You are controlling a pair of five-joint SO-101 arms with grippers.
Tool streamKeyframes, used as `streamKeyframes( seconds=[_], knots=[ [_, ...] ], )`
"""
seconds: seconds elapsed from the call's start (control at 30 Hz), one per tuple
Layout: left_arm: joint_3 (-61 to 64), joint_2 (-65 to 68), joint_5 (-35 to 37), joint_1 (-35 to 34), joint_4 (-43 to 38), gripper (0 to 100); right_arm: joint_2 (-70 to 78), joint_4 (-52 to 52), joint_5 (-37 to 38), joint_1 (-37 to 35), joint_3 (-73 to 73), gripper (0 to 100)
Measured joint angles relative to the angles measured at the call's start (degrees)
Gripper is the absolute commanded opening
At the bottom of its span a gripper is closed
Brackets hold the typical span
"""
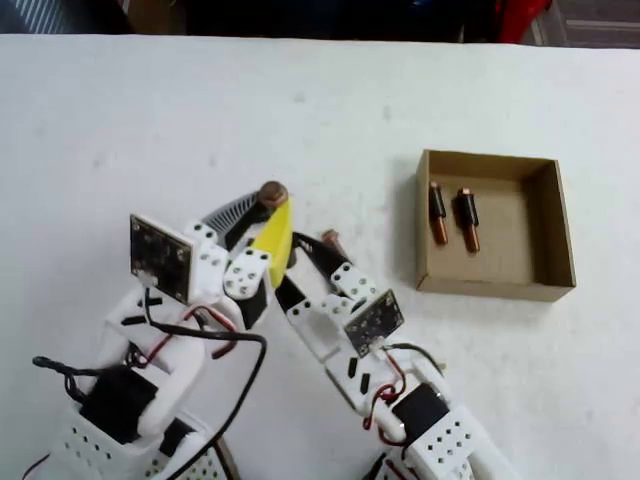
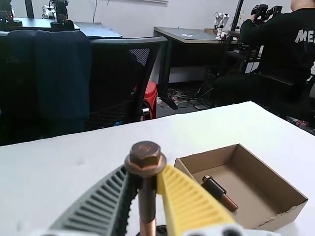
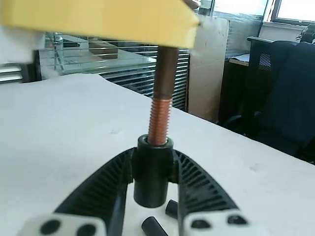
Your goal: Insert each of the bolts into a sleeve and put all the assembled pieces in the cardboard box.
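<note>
In the high view my left gripper (image 1: 268, 206), one finger grey and one yellow, is shut on a copper bolt (image 1: 272, 192) held upright, head on top. The left wrist view shows the bolt's hex head (image 2: 144, 158) above the fingers of that gripper (image 2: 145, 184). Directly below, my right gripper (image 3: 152, 169) is shut on a black sleeve (image 3: 152, 182) held upright. The bolt's threaded end (image 3: 160, 120) enters the sleeve's top opening. The cardboard box (image 1: 495, 285) at the right holds two assembled pieces (image 1: 438, 213) (image 1: 468, 220).
Two loose black sleeves (image 3: 171, 209) (image 3: 151, 227) lie on the table under the right gripper. Another copper bolt (image 1: 333, 240) lies beside the right gripper (image 1: 296, 262). The box (image 2: 275, 196) stands to the right of both arms. The white table stretches wide to the back and left.
</note>
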Motion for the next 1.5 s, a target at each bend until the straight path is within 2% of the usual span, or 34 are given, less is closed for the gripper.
streamKeyframes(
  seconds=[0.2, 0.47, 0.77, 1.03, 1.5],
  knots=[
    [0.0, 0.0, 2.46, 0.09, 0.79, 2, 0.0, 0.0, 0.0, 0.0, 0.0, 1.6],
    [1.05, 0.0, 4.48, 0.09, 9.49, 2, 0.0, 0.0, 0.0, -0.44, 0.0, 1.6],
    [5.45, -0.26, 4.57, 0.35, 7.82, 3, 0.0, 0.0, 0.09, 1.41, 0.0, 1.6],
    [5.8, -0.26, 4.57, 0.18, 7.21, 24, 0.0, 0.0, 0.09, 2.29, 0.0, 1.6],
    [5.8, -0.26, 4.57, -0.44, 7.21, 26, 0.0, 0.0, 0.09, 2.46, 0.0, 1.6]
  ],
)
